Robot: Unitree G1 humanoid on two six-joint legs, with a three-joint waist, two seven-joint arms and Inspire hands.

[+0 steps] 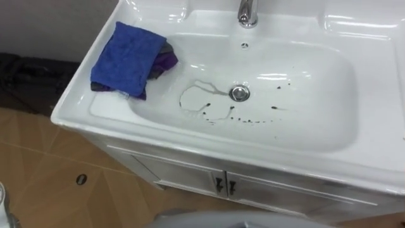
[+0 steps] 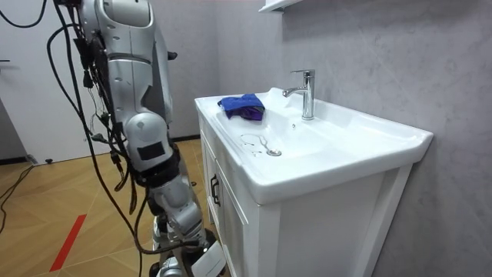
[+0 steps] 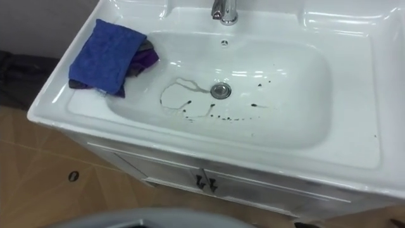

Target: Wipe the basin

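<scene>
The cabinet doors [image 1: 190,174] are nearest, under the white basin [image 1: 304,136]. Dark specks [image 1: 256,121] lie in the bowl around the drain [image 1: 239,93]. A folded blue cloth [image 1: 123,58] lies on the basin's left rim. The faucet [image 1: 247,12] stands behind. I cannot tell either hand's state.

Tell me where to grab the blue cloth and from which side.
Probably pinch the blue cloth at its bowl-side edge, where the purple layer peeks out and the stack overhangs the sloping basin wall. Come from above on the robot's left; the rest lies flat on the rim, offering little to get under.
</scene>
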